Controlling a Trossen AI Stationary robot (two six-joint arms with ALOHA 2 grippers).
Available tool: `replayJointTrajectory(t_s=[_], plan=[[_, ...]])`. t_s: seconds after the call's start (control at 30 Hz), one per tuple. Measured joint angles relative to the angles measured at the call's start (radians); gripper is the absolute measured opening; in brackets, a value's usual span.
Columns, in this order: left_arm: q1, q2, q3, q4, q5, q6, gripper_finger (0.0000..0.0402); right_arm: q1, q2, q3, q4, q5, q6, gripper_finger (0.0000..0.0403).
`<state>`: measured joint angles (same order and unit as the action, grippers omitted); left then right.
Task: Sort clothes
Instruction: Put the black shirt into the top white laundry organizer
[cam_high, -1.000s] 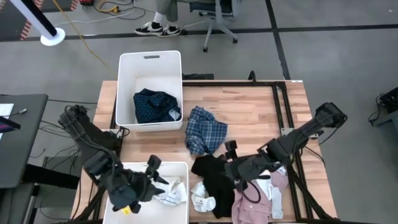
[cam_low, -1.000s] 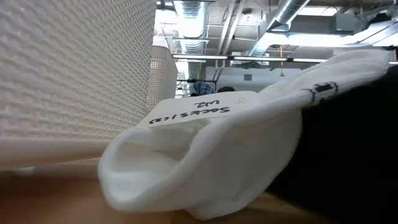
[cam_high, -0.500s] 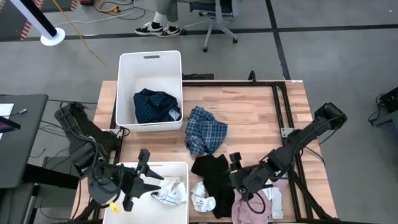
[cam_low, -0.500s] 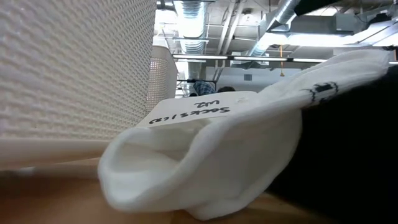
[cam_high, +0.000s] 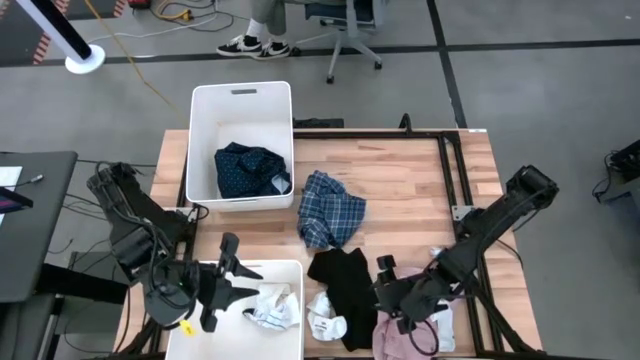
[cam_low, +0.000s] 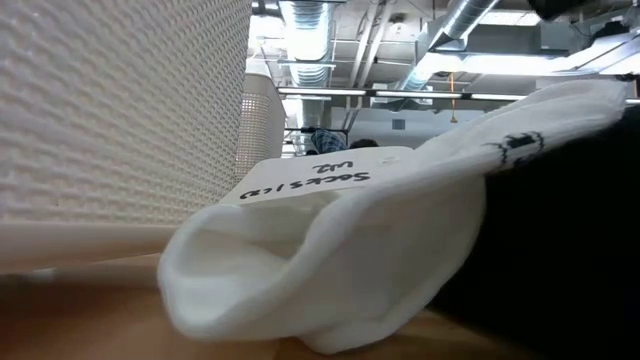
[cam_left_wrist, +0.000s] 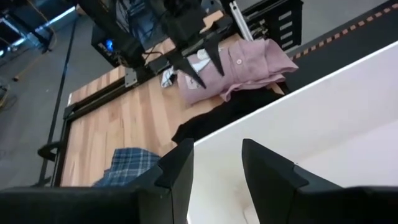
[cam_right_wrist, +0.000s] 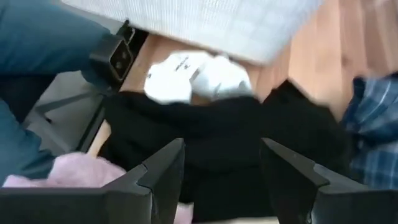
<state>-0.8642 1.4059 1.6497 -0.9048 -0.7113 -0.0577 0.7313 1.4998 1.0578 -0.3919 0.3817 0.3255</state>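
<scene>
- Your left gripper (cam_high: 238, 277) sits over the near white bin (cam_high: 290, 268), fingers apart with nothing between them; its wrist view shows only the bin's white wall through the gap.
- In that near bin you've got a crumpled white sock bundle (cam_high: 272, 306) lying just beside the gripper's fingertips.
- Your right gripper (cam_high: 386, 283) hovers over the near-right pile, fingers spread and empty, right at the edge where the black top (cam_high: 345, 283) meets the pink shirt (cam_high: 408, 335).
- From the right wrist, you look past both dark fingers (cam_right_wrist: 163, 173) straight down onto the black top, with pink fabric at one corner.
- Small white socks (cam_high: 326, 318) lie on the table between the near bin and the black top, touching the top's edge; the low view is filled by one of them, tag showing.
- The blue plaid shirt (cam_high: 331, 208) lies bunched mid-table, just beyond the black top.
- The navy dotted shirt (cam_high: 250, 170) rests inside the far white bin (cam_high: 241, 96).
</scene>
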Motion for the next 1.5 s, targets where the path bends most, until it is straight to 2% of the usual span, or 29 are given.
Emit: replayJointTrajectory(t_s=[0.23,0.37,0.57,0.67,0.93,1.5], plan=[[0.0,0.001,-0.026,-0.005,0.0,-0.029,0.0132,0.002,0.0,0.01,-0.3,-0.055,0.23,0.0249],[0.002,0.0,-0.057,-0.001,0.0,-0.04,0.0132,0.021,0.0,0.044,-0.419,-0.071,0.287,0.025],[0.002,0.0,-0.096,0.01,-0.001,-0.053,0.0132,0.042,0.0,0.081,-0.461,-0.074,0.3,0.025],[0.002,0.0,-0.105,0.01,-0.001,-0.066,0.0132,0.042,-0.001,0.083,-0.477,-0.114,0.331,0.025],[0.002,0.0,-0.163,0.038,0.003,-0.081,0.0132,0.059,-0.002,0.083,-0.65,-0.175,0.467,0.025],[0.002,0.0,-0.243,0.051,0.021,-0.143,0.0132,0.064,-0.002,0.081,-0.701,-0.204,0.563,0.0237]])
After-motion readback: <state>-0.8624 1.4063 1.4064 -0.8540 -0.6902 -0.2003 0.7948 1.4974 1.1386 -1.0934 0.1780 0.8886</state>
